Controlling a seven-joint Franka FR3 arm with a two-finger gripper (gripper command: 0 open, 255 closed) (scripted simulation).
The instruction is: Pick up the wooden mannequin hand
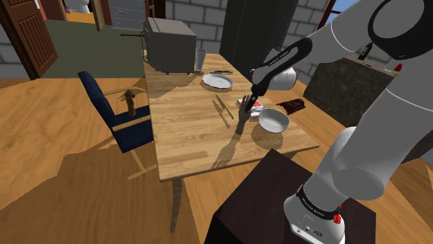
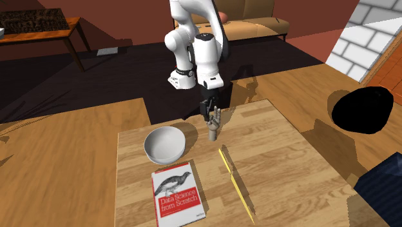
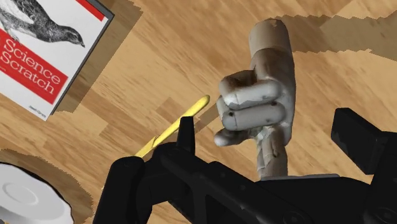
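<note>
The wooden mannequin hand (image 1: 241,120) (image 2: 213,128) stands upright on its wrist near the table's edge closest to the stand, between a white bowl and a long yellow utensil. My gripper (image 1: 248,100) (image 2: 209,113) hangs right above it, pointing down. In the wrist view the jointed grey-brown hand (image 3: 254,105) sits between my fingers, and the gripper (image 3: 270,137) is open. One black fingertip (image 3: 186,132) is on one side and the other is well off to the other side. Neither touches the hand.
On the wooden table (image 1: 187,135) lie a white bowl (image 1: 273,120) (image 2: 163,144), a red-and-white book (image 2: 177,191) (image 3: 44,51), a yellow utensil (image 2: 233,177) (image 3: 172,127), a plate (image 1: 217,81) and a grey box-like appliance (image 1: 168,45). A blue chair (image 1: 114,114) stands at the shoulder view's left.
</note>
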